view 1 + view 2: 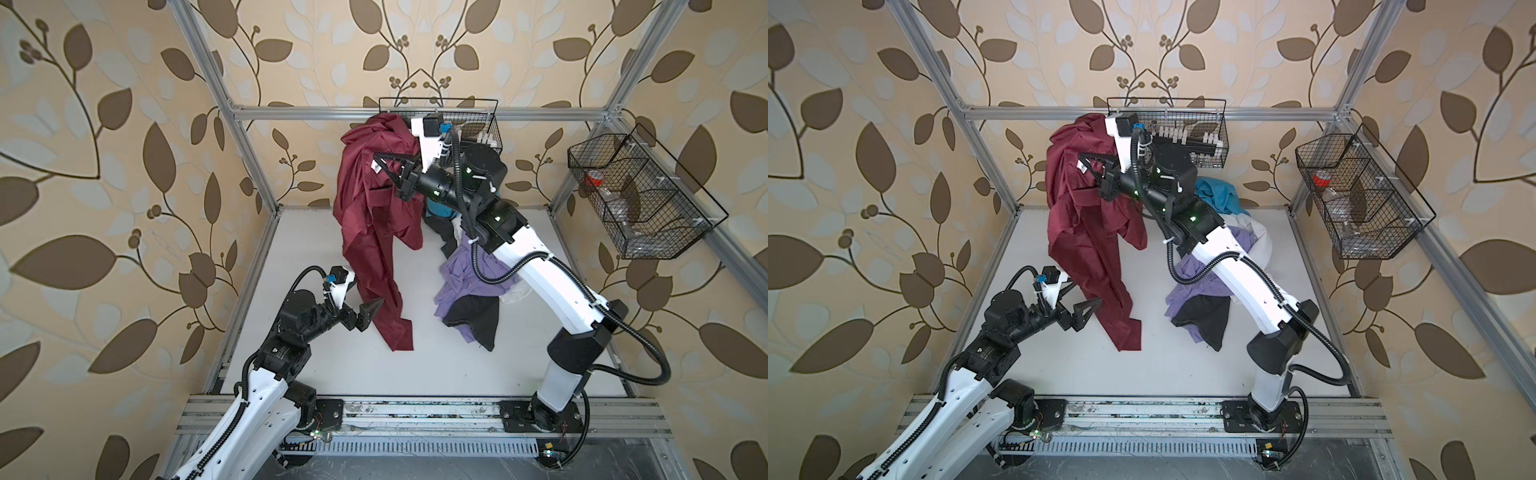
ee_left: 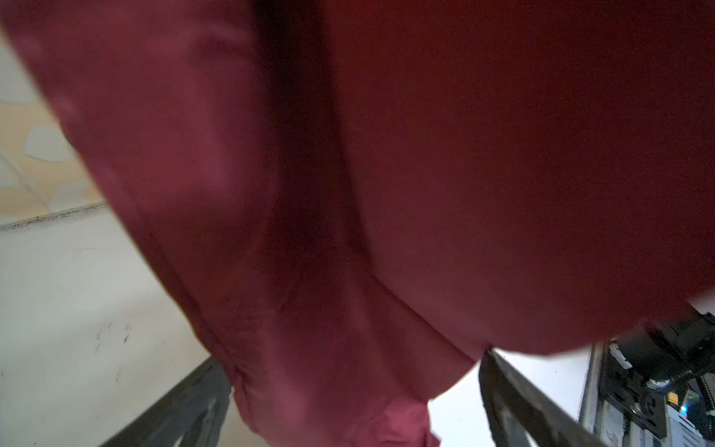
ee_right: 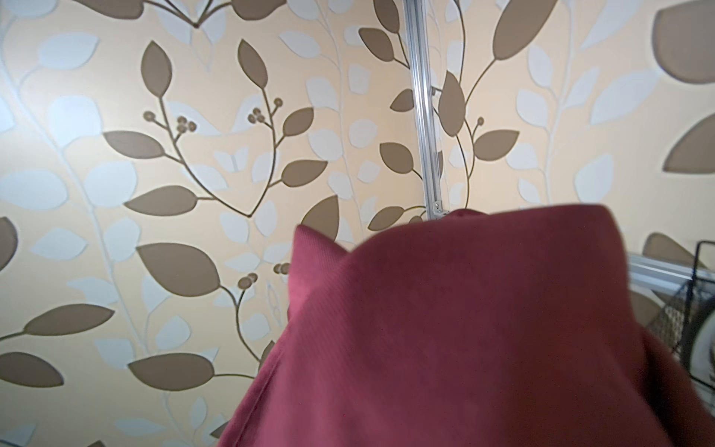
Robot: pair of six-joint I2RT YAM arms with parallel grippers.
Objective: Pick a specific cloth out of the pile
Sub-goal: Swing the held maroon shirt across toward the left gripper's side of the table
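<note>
Below the clenched right fingers [image 1: 392, 158], which grasp the cloth [image 1: 365, 199] beside its white label [image 1: 375, 168], we see its long axis hang down to the table [image 1: 332, 370], apart from the pile [image 1: 469, 270]; its lower length passes between the released left fingers [image 1: 372, 308], which we judge nearer for a second hold

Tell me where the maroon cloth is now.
In both top views the maroon cloth hangs left of centre from the right gripper, its tail reaching the table by the left gripper.
</note>
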